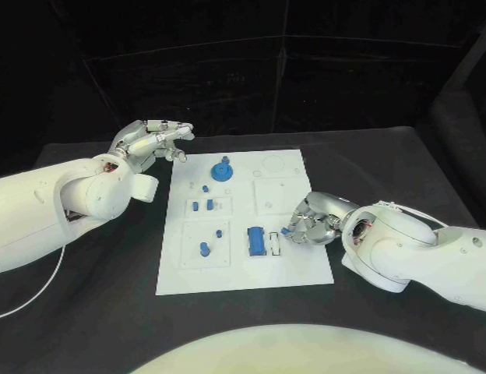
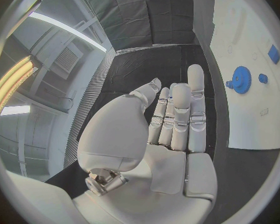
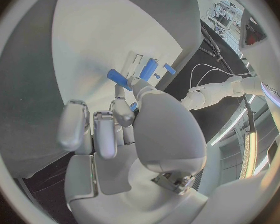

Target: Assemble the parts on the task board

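The white task board [image 1: 294, 261] lies in the middle of the black table. A blue gear [image 1: 220, 170] stands near its far edge, and small blue pegs [image 1: 204, 206] sit in recesses on its left half. A long blue block [image 1: 258, 241] lies near the board's middle. My right hand [image 1: 311, 222] is over the board's right edge beside that block. It pinches a blue peg [image 3: 118, 78] between thumb and finger, over the board [image 3: 109, 30]. My left hand [image 1: 153, 142] hovers off the board's far left corner, fingers straight and holding nothing [image 2: 177, 119]; the gear [image 2: 241, 79] lies to its right.
Black table [image 1: 400, 164] surrounds the board on all sides. White cables [image 1: 19, 300] trail along the table under my left arm. Dark curtains close the back.
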Robot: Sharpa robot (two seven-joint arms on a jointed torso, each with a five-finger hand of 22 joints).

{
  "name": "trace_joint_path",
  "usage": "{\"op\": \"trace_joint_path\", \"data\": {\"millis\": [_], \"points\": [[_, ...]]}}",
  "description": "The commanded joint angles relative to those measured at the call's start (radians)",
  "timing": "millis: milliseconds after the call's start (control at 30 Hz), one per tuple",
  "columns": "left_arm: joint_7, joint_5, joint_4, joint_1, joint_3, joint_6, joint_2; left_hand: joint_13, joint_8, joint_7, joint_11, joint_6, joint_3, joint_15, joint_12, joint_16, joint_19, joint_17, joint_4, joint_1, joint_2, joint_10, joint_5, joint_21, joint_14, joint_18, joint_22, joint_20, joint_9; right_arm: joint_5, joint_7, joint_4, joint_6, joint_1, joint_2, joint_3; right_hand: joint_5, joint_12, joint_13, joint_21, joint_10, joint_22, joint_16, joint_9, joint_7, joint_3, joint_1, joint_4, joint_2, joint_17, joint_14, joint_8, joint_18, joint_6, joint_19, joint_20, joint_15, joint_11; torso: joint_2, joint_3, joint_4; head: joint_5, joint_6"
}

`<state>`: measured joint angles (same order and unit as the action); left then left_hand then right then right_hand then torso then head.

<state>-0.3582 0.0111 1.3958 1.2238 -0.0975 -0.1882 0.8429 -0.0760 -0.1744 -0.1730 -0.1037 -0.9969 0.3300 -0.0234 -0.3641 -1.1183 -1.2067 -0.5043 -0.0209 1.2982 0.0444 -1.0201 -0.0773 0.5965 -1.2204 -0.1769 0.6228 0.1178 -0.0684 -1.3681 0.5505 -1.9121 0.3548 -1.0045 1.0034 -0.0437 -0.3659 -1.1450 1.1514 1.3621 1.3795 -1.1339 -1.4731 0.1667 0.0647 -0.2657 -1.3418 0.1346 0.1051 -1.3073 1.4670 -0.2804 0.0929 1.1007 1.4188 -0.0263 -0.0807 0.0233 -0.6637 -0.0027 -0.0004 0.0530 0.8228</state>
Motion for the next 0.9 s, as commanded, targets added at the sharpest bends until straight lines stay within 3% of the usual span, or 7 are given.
{"op": "trace_joint_path", "data": {"millis": [33,333,900], "points": [[-0.004,0.0,0.002,0.001,0.0,0.013,0.001,0.001,-0.004,0.0,0.0,0.005,-0.001,0.003,-0.006,0.006,0.001,0.001,-0.006,0.013,-0.001,0.005,0.0,-0.004,0.008,-0.006,-0.001,0.003,0.0,0.045,-0.014,0.005,0.026,-0.001,-0.013,0.0,0.005,-0.003,0.002,0.002,0.007,-0.002,-0.005,0.019,-0.004,-0.005,0.011,0.002,0.003,-0.105,0.073,0.005,-0.013,0.011,0.004,0.005,-0.005,-0.004,0.0,0.0004,0.0004,-0.001,0.0],[-0.004,0.0,0.004,0.001,0.0,0.014,0.001,0.001,-0.004,0.0,0.0,0.005,-0.001,0.003,-0.006,0.006,0.001,0.001,-0.006,0.013,-0.001,0.005,0.0,-0.004,0.008,-0.006,-0.001,0.003,0.0,0.068,0.025,0.033,-0.043,-0.001,-0.056,0.0,-0.013,-0.012,0.012,0.007,0.021,-0.013,-0.01,0.031,-0.012,0.022,0.082,0.031,0.021,-0.114,0.075,-0.001,-0.014,0.036,0.008,0.006,-0.008,0.001,-0.001,0.0,-0.0001,-0.005,0.0],[-0.006,0.0,0.005,0.001,0.0,0.022,0.002,0.001,-0.004,0.0,0.0,0.005,0.0,0.003,-0.007,0.005,0.001,0.002,-0.008,0.015,0.0,0.006,0.0,-0.005,0.008,-0.006,-0.002,0.002,0.0,0.062,0.086,0.057,-0.064,-0.001,-0.092,0.0,-0.018,-0.043,0.045,0.014,0.045,-0.026,-0.017,0.047,-0.025,0.074,0.131,0.056,0.016,-0.126,0.077,-0.013,-0.017,0.065,0.015,0.013,-0.017,0.012,0.0,0.0006,-0.0009,-0.008,0.004]]}}
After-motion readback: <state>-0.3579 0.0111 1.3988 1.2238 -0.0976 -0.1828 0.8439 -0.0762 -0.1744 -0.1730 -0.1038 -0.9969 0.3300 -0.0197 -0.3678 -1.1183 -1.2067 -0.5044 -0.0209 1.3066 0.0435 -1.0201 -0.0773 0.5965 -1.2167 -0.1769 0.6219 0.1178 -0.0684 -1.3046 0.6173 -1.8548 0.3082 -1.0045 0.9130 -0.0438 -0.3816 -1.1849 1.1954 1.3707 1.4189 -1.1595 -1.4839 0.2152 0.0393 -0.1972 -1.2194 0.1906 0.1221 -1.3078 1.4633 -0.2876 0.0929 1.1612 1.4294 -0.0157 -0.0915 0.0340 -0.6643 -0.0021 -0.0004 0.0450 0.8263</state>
